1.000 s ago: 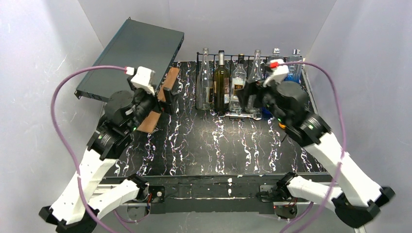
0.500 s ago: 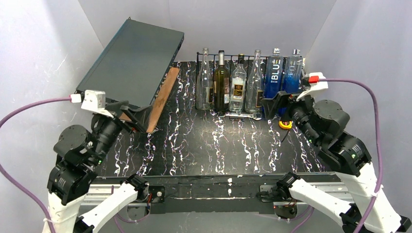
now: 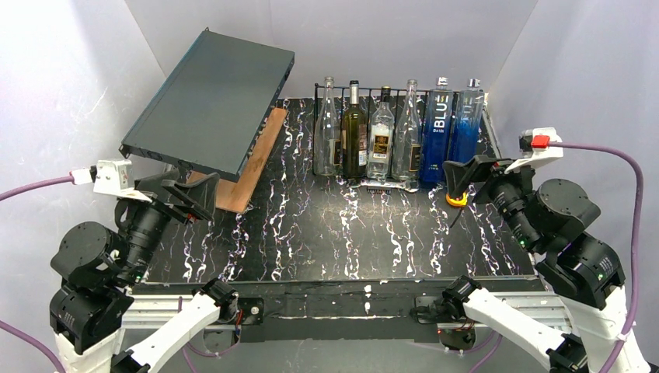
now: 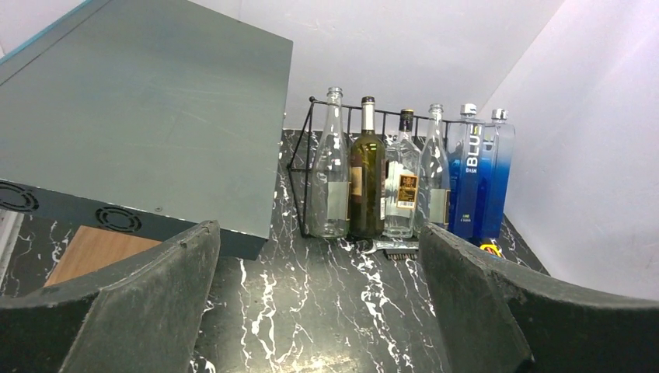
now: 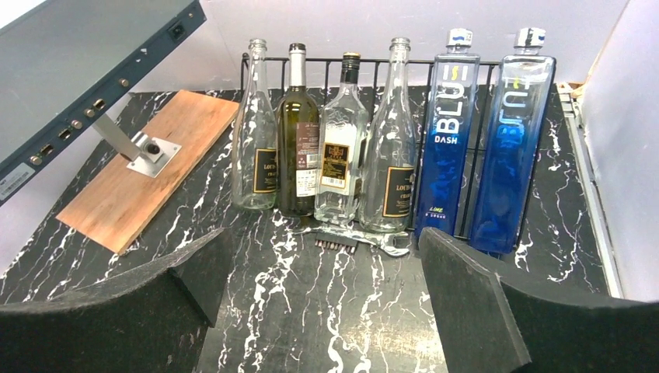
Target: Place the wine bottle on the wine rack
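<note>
R tool (image 3: 471,172) hangs wide open, nothing btwn its fingers, over the right side of the surface (image 3: 326,233). It's on the near side of the wine rack (image 5: 272,59) and apart from it. L tool (image 3: 190,193) is also spread wide and empty, over the left side, just near of the dark grey box (image 3: 210,97). That box sits tilted on a post over a wooden board (image 5: 116,202).

Rack is at the far edge, centre-right. I count six bottles upright in it, left to right:
- a clear one
- the dark green wine bottle (image 5: 299,148), 2nd from left
- a squat clear one w/ label
- a tall clear one
- two blue ones (image 5: 447,140) at the right end

A flat metal brush-like item (image 5: 353,237) lies on the surface just near of the rack. A small yellow thing (image 3: 456,200) lies on the surface beside the R tool.
</note>
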### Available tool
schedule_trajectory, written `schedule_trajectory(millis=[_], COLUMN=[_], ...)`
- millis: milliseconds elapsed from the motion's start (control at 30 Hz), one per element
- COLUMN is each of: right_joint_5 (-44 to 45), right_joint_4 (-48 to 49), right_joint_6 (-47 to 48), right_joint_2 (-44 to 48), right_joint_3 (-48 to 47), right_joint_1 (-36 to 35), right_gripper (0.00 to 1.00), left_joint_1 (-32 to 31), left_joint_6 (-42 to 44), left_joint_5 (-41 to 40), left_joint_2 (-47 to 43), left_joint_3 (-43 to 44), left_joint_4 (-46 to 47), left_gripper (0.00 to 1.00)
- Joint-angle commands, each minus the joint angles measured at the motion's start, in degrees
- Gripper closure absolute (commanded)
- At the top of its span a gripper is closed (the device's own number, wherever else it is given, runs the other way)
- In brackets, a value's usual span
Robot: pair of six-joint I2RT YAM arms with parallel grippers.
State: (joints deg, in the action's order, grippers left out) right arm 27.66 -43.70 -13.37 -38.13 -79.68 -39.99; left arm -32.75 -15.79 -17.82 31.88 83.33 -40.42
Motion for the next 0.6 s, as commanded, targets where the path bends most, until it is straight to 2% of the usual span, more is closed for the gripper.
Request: schedule_trajectory(millis=[0, 567], right_joint_5=[2.32, 3.36], right_joint_4=[0.81, 2.41], right_joint_6=[1.54, 2.62], right_joint_2=[0.51, 2.94], right_joint_3=[-2.90, -2.06], right_joint_1=[0.08, 0.08], right_gripper=[0.02, 0.02], left_joint_1=[-0.12, -0.12], left_joint_6=[1.49, 3.72], left_joint_5=[-2.38, -3.58], left_joint_2=[0.20, 0.24], left_joint_3=[1.85, 1.83], left_joint_4=[-0.70, -0.62], left_gripper=[0.01, 0.01])
